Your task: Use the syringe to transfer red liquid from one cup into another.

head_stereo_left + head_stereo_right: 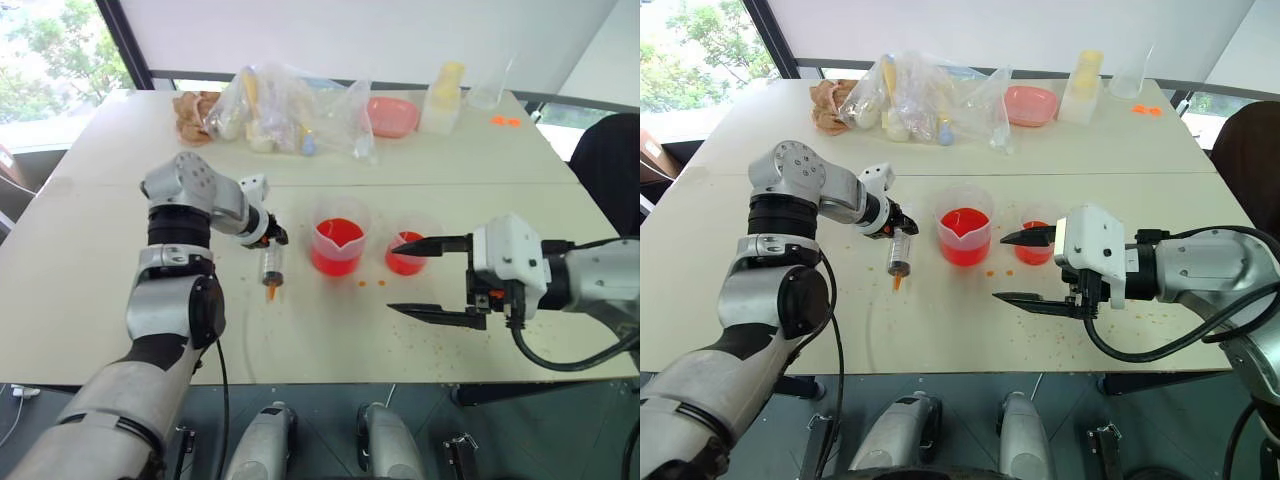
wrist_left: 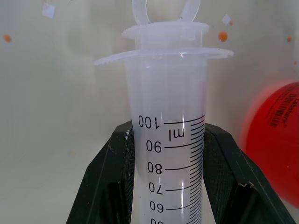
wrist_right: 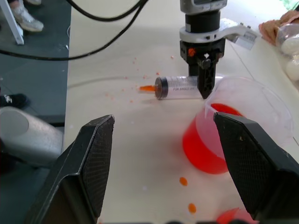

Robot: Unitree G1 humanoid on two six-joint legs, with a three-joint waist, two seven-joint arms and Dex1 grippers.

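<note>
The clear syringe (image 1: 271, 268) lies flat on the table, its orange tip toward the front edge and its dark plunger seal pushed down near the tip. My left gripper (image 1: 275, 238) comes from above and is shut on the barrel near the flange (image 2: 168, 56). Just right of it stands the spouted beaker (image 1: 338, 245) holding red liquid (image 1: 337, 258). The smaller cup (image 1: 407, 252), also with red liquid, stands further right. My right gripper (image 1: 392, 278) hovers open beside the smaller cup, its upper finger in front of it, holding nothing.
Red droplets (image 1: 370, 283) dot the table between the two cups. Along the back sit plastic bags of items (image 1: 285, 110), a pink dish (image 1: 390, 115), a yellow-topped container (image 1: 445, 95) and a clear cup (image 1: 487, 90).
</note>
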